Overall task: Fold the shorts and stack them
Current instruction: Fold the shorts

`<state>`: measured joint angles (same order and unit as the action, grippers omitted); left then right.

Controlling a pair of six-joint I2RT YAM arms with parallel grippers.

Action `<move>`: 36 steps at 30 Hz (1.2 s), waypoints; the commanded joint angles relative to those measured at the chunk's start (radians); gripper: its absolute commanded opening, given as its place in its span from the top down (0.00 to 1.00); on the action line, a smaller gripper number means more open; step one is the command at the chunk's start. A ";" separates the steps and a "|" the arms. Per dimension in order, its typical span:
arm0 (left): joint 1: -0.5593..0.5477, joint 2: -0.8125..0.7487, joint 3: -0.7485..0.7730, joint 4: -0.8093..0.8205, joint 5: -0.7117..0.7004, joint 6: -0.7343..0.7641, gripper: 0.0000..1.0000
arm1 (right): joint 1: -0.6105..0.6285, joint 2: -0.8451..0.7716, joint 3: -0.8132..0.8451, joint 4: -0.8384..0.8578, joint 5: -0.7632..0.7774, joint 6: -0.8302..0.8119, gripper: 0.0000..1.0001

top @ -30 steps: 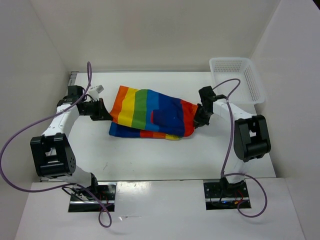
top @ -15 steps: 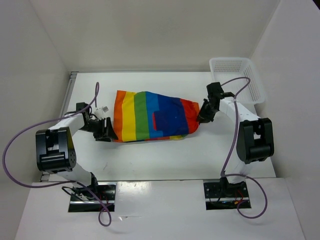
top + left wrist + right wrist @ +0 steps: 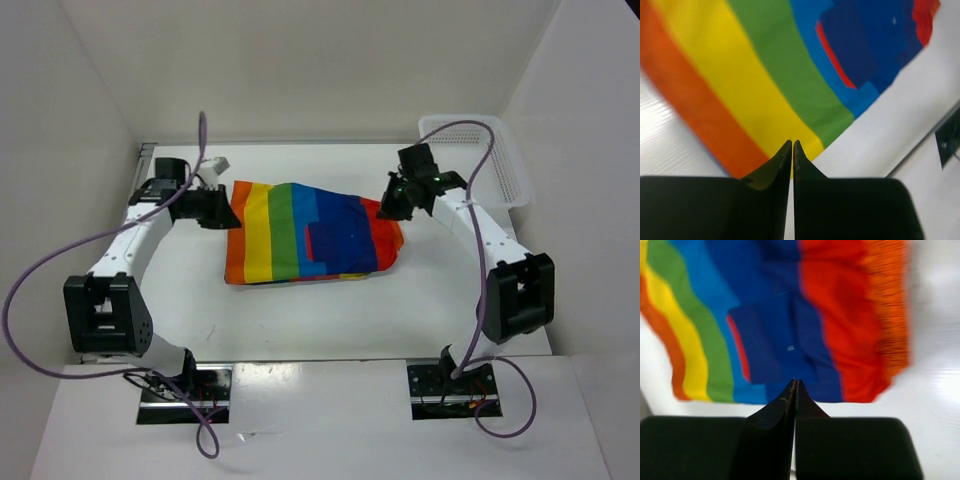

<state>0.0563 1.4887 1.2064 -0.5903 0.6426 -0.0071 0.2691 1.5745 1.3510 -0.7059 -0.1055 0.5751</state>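
Note:
The rainbow-striped shorts (image 3: 300,232) lie folded flat in the middle of the white table, with the dark blue pocket (image 3: 336,238) on top. My left gripper (image 3: 218,208) is above the shorts' left edge, jaws shut with nothing between them. My right gripper (image 3: 390,203) is over the shorts' red right end, also shut and empty. The left wrist view looks down on the shorts (image 3: 790,75) past the closed left gripper (image 3: 791,145). The right wrist view shows the shorts (image 3: 840,340) and the pocket (image 3: 765,340) beyond the closed right gripper (image 3: 795,383).
A white mesh basket (image 3: 505,160) stands at the table's far right corner, behind the right arm. White walls close in the table on the left, back and right. Purple cables loop from both arms.
The shorts have settled into a flatter fold. My left gripper stayed by the shorts' left edge. My right gripper moved from the right edge towards the far side.

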 commanded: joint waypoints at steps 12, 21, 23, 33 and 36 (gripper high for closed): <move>-0.127 0.231 -0.212 0.124 -0.171 0.007 0.93 | 0.091 0.246 -0.197 0.175 -0.002 -0.021 1.00; -0.127 0.191 -0.052 0.041 -0.228 0.007 0.91 | 0.091 0.090 -0.043 0.089 0.047 -0.061 0.72; -0.136 0.168 0.002 0.029 -0.218 0.007 0.88 | 0.091 0.065 0.006 0.060 0.087 -0.072 0.31; -0.390 0.336 0.287 0.101 -0.127 0.007 0.84 | -0.106 0.171 0.030 0.040 0.035 -0.123 0.07; -0.438 0.419 0.309 0.162 -0.138 0.007 0.86 | -0.160 0.213 0.010 0.072 -0.046 -0.133 0.07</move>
<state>-0.3607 1.8187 1.5013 -0.4644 0.4866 -0.0044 0.1307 1.7588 1.3727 -0.6323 -0.0715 0.4721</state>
